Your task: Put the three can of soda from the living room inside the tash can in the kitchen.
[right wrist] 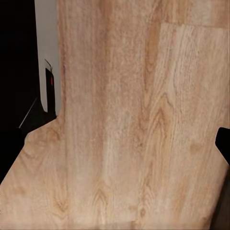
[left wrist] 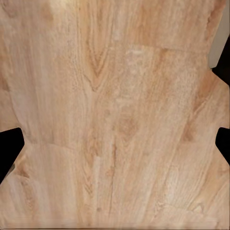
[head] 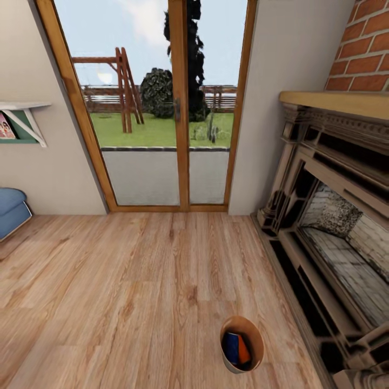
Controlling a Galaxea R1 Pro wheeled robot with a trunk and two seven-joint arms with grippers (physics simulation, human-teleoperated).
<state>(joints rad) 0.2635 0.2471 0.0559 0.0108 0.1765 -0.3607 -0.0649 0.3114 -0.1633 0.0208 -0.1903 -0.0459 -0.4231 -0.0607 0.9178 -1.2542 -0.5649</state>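
Trash can (head: 242, 344) sits low right of centre on the wood floor (head: 124, 292) — blue and orange cans (head: 236, 348) inside, fireplace (head: 335, 216) right. Gripper jaws — can't tell.

Plank floor (head: 135, 281), glass doors (head: 162, 108), fireplace (head: 335, 216), perhaps a sofa (head: 12, 210)

The tash can (head: 241, 344) stands on wood floor holding orange and blue soda cans (head: 236, 348).
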